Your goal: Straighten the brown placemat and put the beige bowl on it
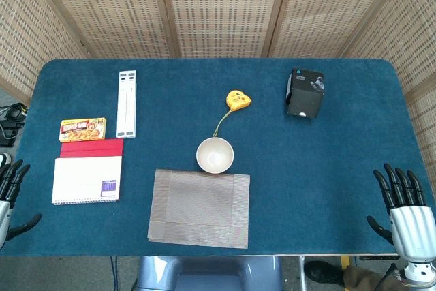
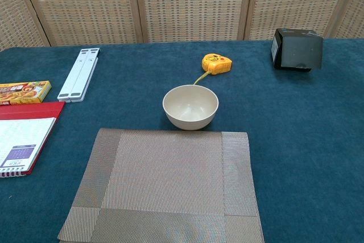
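The brown placemat (image 1: 199, 208) (image 2: 165, 189) lies flat near the table's front edge, turned slightly off square. Just behind its far edge stands the beige bowl (image 1: 215, 155) (image 2: 190, 106), upright and empty. My left hand (image 1: 8, 195) hovers at the far left front corner, fingers spread, holding nothing. At the right front corner my right hand (image 1: 405, 210) is likewise spread and holds nothing. Both hands are far from the mat and bowl. The chest view shows neither hand.
A yellow tape measure (image 1: 237, 100) with its tape pulled out lies behind the bowl. A black box (image 1: 304, 93) stands at the back right. On the left are a white folding stand (image 1: 127, 103), a snack box (image 1: 82, 129) and a red-and-white notebook (image 1: 88, 172).
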Motion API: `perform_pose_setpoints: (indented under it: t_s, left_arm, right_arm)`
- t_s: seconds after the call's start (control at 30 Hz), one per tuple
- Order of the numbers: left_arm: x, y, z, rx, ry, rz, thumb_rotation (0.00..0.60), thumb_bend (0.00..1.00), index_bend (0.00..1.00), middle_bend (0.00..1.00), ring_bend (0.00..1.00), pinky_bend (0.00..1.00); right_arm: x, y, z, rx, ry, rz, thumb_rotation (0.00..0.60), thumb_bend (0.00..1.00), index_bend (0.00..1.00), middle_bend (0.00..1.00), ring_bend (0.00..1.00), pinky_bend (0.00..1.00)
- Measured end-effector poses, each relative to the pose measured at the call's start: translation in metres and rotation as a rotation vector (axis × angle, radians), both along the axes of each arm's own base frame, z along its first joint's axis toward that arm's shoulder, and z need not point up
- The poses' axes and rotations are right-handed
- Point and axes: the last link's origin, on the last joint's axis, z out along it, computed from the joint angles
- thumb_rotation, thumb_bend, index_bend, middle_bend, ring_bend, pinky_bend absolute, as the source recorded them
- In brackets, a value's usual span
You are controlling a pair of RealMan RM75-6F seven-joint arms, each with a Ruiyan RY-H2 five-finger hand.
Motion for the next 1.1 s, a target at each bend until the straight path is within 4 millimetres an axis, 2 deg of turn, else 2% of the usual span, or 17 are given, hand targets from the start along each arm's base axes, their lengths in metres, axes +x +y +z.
perform_pose_setpoints:
  t_s: [0.2,0.4,0.5,0.63,0.77,0.83,0.97,1.1]
  left_arm:
    - [0.005,0.009,-0.007,-0.021,0.006,-0.023,0.6,0.0,0.0,0.0,0.0,0.0]
    - [0.024,0.042,-0.029,-0.114,0.005,-0.102,0.6,0.0,0.0,0.0,0.0,0.0]
    - [0.042,0.068,-0.047,-0.181,0.012,-0.162,0.6,0.0,0.0,0.0,0.0,0.0]
    - [0.083,0.109,-0.081,-0.264,0.03,-0.285,0.6,0.0,0.02,0.0,0.0,0.0]
    - [0.123,0.14,-0.114,-0.341,0.042,-0.402,0.6,0.0,0.2,0.0,0.0,0.0]
    - [0.139,0.154,-0.129,-0.374,0.057,-0.453,0.6,0.04,0.24,0.0,0.0,0.0]
    - [0.161,0.179,-0.159,-0.442,0.107,-0.511,0.6,0.21,0.28,0.0,0.0,0.0]
    - [0.189,0.199,-0.198,-0.514,0.154,-0.542,0.6,0.24,0.28,0.0,0.0,0.0]
  right_arm:
    - [-0.002,-0.002,0.003,-0.004,-0.017,-0.015,0.6,0.0,0.0,0.0,0.0,0.0]
    - [-0.005,-0.008,0.004,-0.001,-0.013,-0.043,0.6,0.0,0.0,0.0,0.0,0.0]
    - [-0.008,-0.011,0.004,-0.002,-0.009,-0.067,0.6,0.0,0.0,0.0,0.0,0.0]
    - [-0.011,-0.016,0.006,-0.014,-0.004,-0.1,0.6,0.0,0.0,0.0,0.0,0.0]
    - [-0.015,-0.02,0.006,-0.018,0.002,-0.13,0.6,0.0,0.0,0.0,0.0,0.0]
    - [-0.017,-0.021,0.005,-0.014,0.007,-0.143,0.6,0.0,0.0,0.0,0.0,0.0]
    - [-0.025,-0.025,0.005,-0.011,0.017,-0.19,0.6,0.0,0.0,0.0,0.0,0.0]
    - [-0.033,-0.028,0.007,-0.027,0.02,-0.238,0.6,0.0,0.0,0.0,0.0,0.0]
